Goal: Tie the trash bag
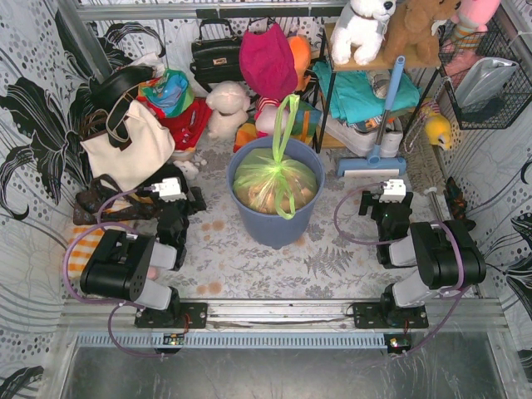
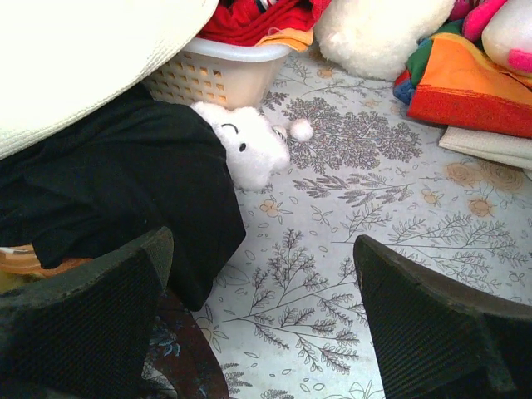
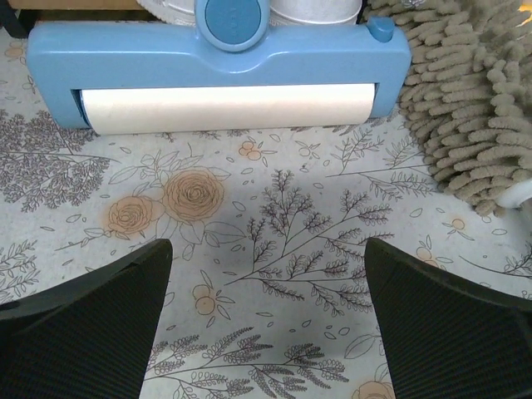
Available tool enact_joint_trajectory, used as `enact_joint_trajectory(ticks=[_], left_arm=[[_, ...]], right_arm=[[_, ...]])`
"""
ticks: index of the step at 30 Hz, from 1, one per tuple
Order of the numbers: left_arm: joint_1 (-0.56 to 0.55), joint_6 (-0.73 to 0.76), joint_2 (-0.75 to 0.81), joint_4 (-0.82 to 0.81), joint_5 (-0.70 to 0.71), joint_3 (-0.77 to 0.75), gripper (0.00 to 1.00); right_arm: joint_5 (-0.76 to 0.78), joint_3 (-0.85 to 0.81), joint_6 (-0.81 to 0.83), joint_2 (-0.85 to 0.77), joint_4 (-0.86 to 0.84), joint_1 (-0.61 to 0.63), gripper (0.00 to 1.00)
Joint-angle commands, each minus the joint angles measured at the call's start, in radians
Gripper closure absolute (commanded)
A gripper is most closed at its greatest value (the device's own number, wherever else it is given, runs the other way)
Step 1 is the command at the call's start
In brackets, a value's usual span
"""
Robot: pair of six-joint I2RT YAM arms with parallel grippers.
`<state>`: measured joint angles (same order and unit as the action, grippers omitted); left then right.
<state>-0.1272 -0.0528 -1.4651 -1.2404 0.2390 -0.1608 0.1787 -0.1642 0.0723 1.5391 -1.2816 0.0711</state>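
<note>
The light-green trash bag [image 1: 275, 184] sits inside the round blue-grey bin [image 1: 274, 223] at the table's middle, with brown paper showing through it. The bag's top is gathered. One green handle loop [image 1: 288, 116] stands up and another strip hangs over the front. My left gripper [image 1: 176, 179] is open and empty, left of the bin and apart from it. In its wrist view [image 2: 262, 249] it hangs over the floral cloth. My right gripper [image 1: 381, 195] is open and empty, right of the bin. In its wrist view [image 3: 268, 249] only cloth lies between the fingers. Neither wrist view shows the bag.
A cream tote bag [image 1: 129, 145] and black cloth [image 2: 125, 191] lie by the left gripper, with a small white plush toy [image 2: 249, 145] and a basket [image 2: 220, 75]. A blue floor sweeper [image 3: 216, 54] and a beige mop head [image 3: 474, 100] lie ahead of the right gripper. Bags, toys and a shelf crowd the back.
</note>
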Motion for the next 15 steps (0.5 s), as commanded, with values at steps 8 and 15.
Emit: enact_joint_trajectory(ticks=[8,15], left_arm=[[0.011,-0.014,-0.002,-0.024,0.000,-0.023,0.02],[0.027,-0.027,-0.003,0.011,-0.019,-0.041,0.02]], right_arm=[[0.027,-0.011,-0.005,0.006,-0.070,-0.008,0.03],[0.027,-0.012,-0.005,0.006,-0.070,-0.008,0.03]])
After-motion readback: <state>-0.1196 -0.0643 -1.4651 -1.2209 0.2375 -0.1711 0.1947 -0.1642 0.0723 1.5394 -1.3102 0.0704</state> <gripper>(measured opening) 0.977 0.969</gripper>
